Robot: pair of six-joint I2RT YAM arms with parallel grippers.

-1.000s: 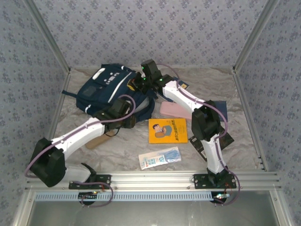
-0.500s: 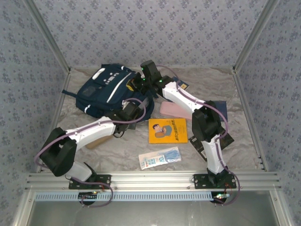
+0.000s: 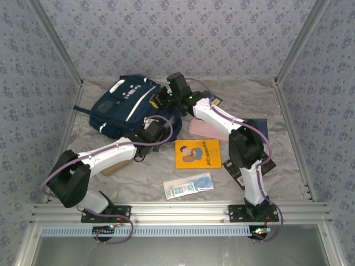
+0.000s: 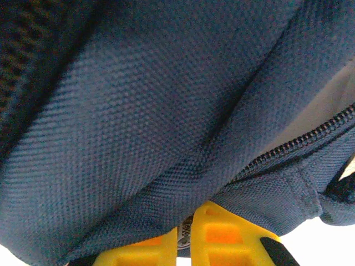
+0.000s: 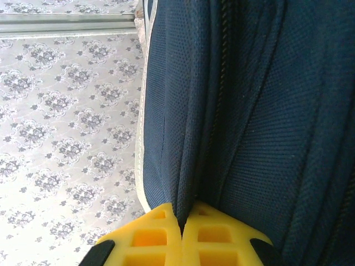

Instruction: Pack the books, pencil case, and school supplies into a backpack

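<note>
The navy backpack [image 3: 125,105] lies at the back left of the table. My right gripper [image 3: 165,98] is at its right edge, and in the right wrist view the gripper [image 5: 182,215] is shut on a fold of the backpack fabric [image 5: 249,111]. My left gripper [image 3: 161,127] is at the near right corner; in the left wrist view it [image 4: 188,224] is shut on the backpack [image 4: 138,111], with a small grey metal tab between the yellow fingers [image 4: 233,233], next to a zipper [image 4: 299,141]. An orange book [image 3: 198,153], a white-and-blue packet [image 3: 188,185] and a pink pencil case [image 3: 201,129] lie on the table.
Navy books [image 3: 262,130] lie at the right, partly behind the right arm, and another dark book [image 3: 217,101] lies near the back. A tan flat item [image 3: 113,166] sits under the left arm. Metal frame posts and patterned walls close in the table.
My left gripper has moved right to the backpack's near right corner and shut on it, with its elbow drawn back. The right gripper has kept its hold.
</note>
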